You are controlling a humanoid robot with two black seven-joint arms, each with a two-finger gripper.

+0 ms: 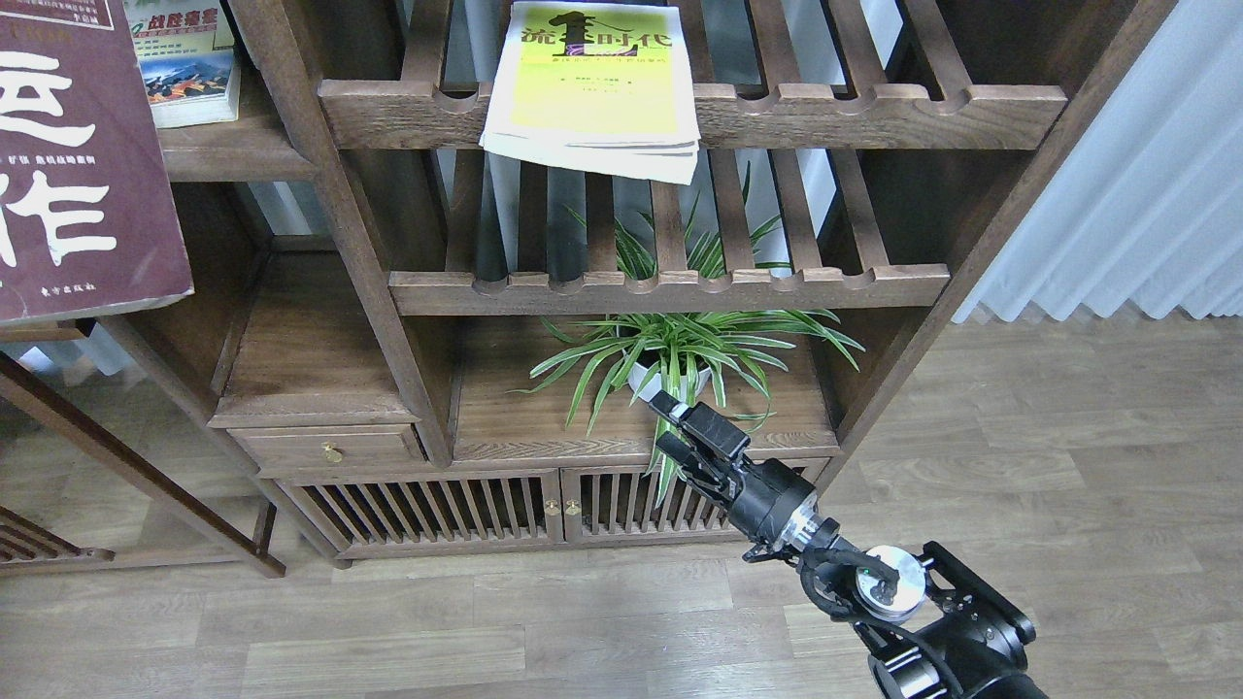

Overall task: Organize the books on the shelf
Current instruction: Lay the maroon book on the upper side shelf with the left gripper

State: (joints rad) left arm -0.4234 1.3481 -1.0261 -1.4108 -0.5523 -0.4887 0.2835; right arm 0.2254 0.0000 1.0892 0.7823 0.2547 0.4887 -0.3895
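A dark wooden bookcase (388, 282) fills the frame. At upper left the maroon book (78, 165) appears raised beside the plank shelf (233, 155) holding the "300" book (189, 73); its holder is unseen. Likely next: lay it there. Lower centre, the right gripper (675, 432) hangs empty, fingers slightly parted.

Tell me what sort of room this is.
Likely a home study or living room: a dark wooden bookcase holding paperbacks such as the yellow-green book, a potted spider plant, wood-plank flooring and a pale curtain.
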